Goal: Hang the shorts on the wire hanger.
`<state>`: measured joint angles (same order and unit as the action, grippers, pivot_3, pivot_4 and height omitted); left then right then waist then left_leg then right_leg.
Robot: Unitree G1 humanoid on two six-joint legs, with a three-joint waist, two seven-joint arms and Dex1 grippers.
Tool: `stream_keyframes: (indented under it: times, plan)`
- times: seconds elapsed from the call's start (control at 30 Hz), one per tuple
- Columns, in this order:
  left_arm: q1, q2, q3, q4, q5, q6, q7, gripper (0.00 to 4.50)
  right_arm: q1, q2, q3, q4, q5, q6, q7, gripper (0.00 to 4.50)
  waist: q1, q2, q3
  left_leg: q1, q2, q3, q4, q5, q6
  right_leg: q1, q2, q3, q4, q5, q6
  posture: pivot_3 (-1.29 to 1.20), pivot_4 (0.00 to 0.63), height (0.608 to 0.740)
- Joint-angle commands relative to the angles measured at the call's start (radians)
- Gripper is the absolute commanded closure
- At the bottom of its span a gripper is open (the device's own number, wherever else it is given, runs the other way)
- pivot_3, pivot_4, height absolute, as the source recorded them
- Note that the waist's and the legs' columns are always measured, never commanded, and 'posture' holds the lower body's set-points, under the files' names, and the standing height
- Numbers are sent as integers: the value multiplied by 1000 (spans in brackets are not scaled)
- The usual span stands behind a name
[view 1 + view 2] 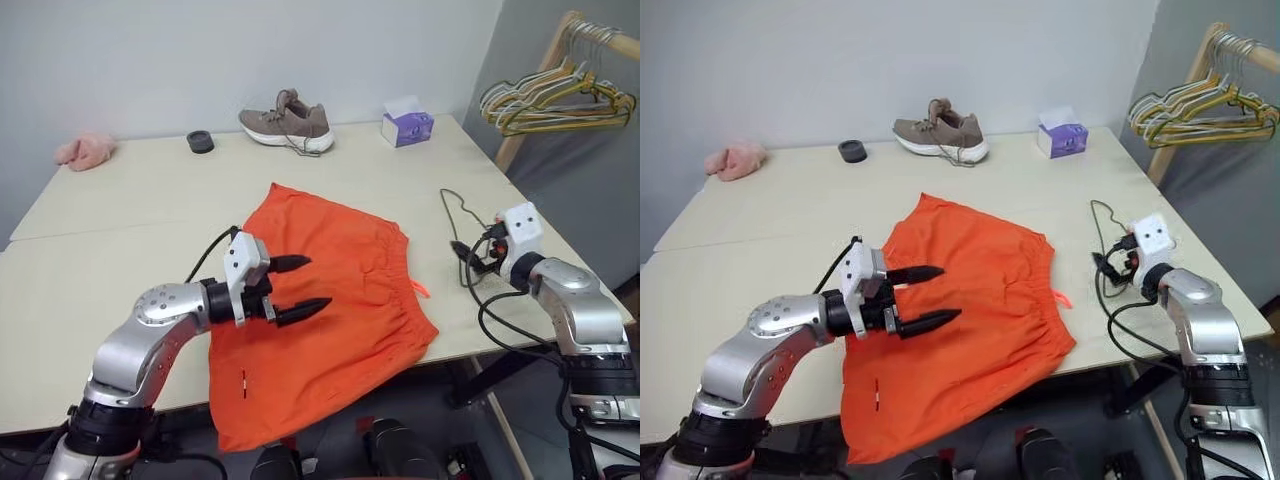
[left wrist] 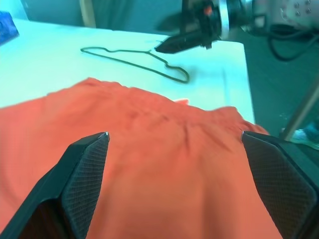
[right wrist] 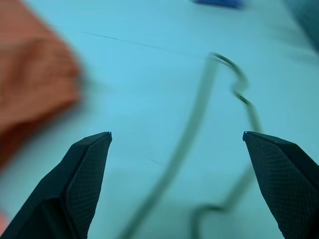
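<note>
The orange shorts (image 1: 340, 300) lie spread across the middle of the table (image 1: 120, 250), and one end droops over the front edge. My left gripper (image 1: 318, 282) hovers open just over their left part, its two black fingers wide apart with nothing between them; the left wrist view shows the shorts (image 2: 164, 169) beneath it. The wire hanger (image 1: 1098, 206) lies flat on the table right of the shorts. My right gripper (image 1: 468, 258) is open close above the hanger (image 3: 194, 129), which runs between the spread fingers, and holds nothing.
Along the far edge sit a pink cloth (image 1: 84, 150), a black ring (image 1: 200, 141), a beige shoe (image 1: 288, 124) and a purple tissue box (image 1: 407, 126). A wooden rack with bunched hangers (image 1: 555, 100) stands past the right corner. Black cables trail off my right wrist.
</note>
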<state>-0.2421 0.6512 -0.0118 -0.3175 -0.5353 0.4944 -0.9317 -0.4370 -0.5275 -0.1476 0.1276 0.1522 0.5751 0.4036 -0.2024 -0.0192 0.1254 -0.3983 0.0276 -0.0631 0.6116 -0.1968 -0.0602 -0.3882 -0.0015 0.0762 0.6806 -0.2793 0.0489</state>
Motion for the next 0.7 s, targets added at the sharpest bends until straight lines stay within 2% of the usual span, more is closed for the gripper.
stream_keyframes:
  times: [0.03,0.27,0.47,0.63,0.7]
  plan:
    - [-48,20,2,25,32,-44,-30,19,-80,10,-26,59,-33,32,-95,0,-8,0,0,0,0,0,-1,0,0,0,0,0,0,0,0,-198,73,740]
    - [-77,25,-9,61,73,-80,-61,19,-197,10,35,294,-72,-12,-71,0,-23,0,0,0,0,1,-1,0,0,0,1,1,0,0,0,-197,70,740]
    - [-66,27,-9,55,87,-89,-61,19,-350,18,82,589,-98,-52,-32,0,-30,0,0,1,0,1,-1,0,0,0,1,1,0,0,0,-187,68,740]
    - [-71,27,-13,57,99,-96,-63,19,-471,26,86,820,-93,2,21,0,-42,0,0,0,0,1,-1,0,0,0,1,1,0,0,0,-186,67,740]
    - [-74,25,-13,59,101,-96,-63,0,-502,25,93,904,-102,12,41,557,-46,0,0,1,0,1,0,0,0,1,1,1,0,0,1,-186,67,740]
